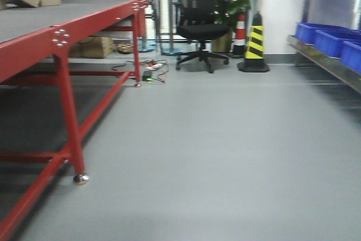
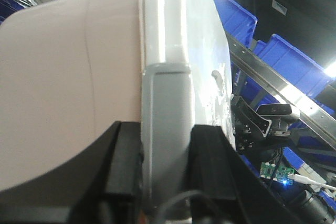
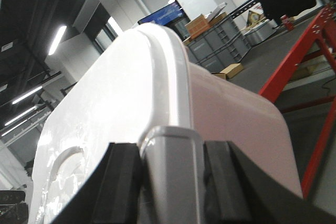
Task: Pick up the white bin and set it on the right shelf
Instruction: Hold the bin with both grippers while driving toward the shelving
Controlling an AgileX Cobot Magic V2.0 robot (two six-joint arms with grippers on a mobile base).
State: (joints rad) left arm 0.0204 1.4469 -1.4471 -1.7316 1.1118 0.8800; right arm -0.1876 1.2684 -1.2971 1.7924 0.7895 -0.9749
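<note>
The white bin (image 2: 68, 77) fills the left wrist view: pale pinkish wall on the left, white lid on the right. My left gripper (image 2: 167, 150) is shut on the bin's grey side handle (image 2: 167, 108), one black finger on each side. In the right wrist view the white bin (image 3: 231, 124) shows its glossy lid and pinkish wall, and my right gripper (image 3: 172, 171) is shut on the grey handle (image 3: 172, 150) at that end. The right shelf (image 1: 327, 60) is a steel rack at the right edge of the front view. The bin and both grippers are out of the front view.
A red-framed table (image 1: 62, 43) with a dark top stands at the left. Blue crates (image 1: 333, 40) sit on the steel rack. A black office chair (image 1: 200, 26), a yellow-black cone (image 1: 255, 46) and floor cables (image 1: 152, 71) lie ahead across the grey floor.
</note>
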